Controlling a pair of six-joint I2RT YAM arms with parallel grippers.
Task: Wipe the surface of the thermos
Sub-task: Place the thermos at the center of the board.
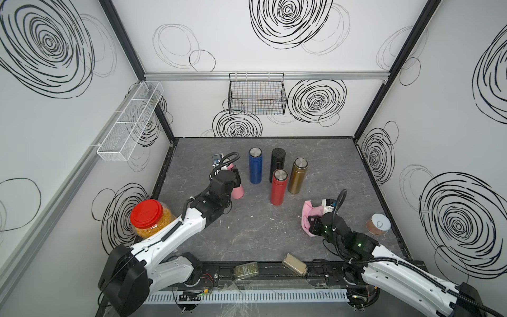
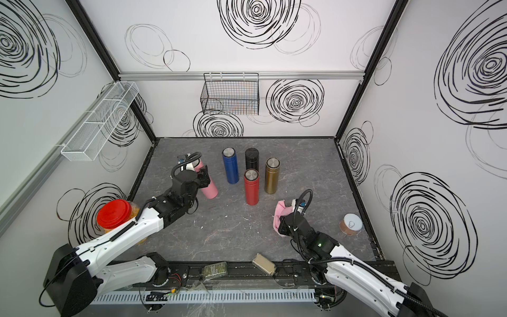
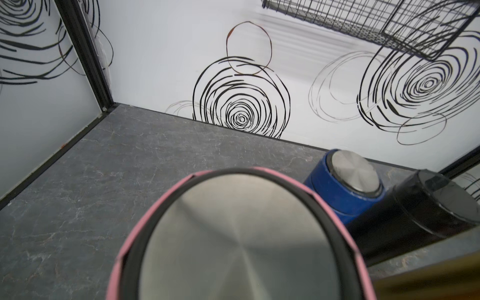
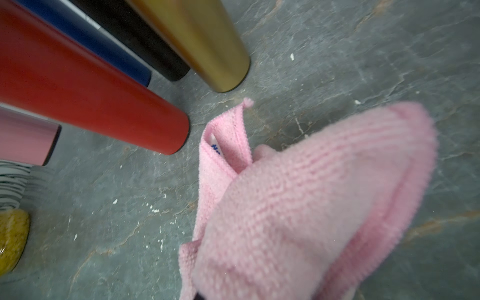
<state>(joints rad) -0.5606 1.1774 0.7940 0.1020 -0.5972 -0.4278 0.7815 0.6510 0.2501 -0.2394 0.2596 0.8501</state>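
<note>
Both top views show a pink thermos (image 1: 238,192) (image 2: 210,190) leaning at the table's left, with my left gripper (image 1: 233,175) (image 2: 204,177) shut round its upper body. The left wrist view is filled by its steel lid (image 3: 239,233), and my fingers are hidden there. My right gripper (image 1: 309,219) (image 2: 281,223) is at the right front, shut on a pink cloth (image 1: 307,211) (image 2: 282,211) (image 4: 311,194). The cloth hangs bunched over the jaws and hides them. Cloth and pink thermos are well apart.
Blue (image 1: 255,166), black (image 1: 277,162), red (image 1: 278,186) and gold (image 1: 297,175) thermoses stand grouped mid-table between the arms. A red-lidded jar (image 1: 145,216) is under the left arm. A can (image 1: 378,223) sits at the right edge. A wire basket (image 1: 256,94) hangs on the back wall.
</note>
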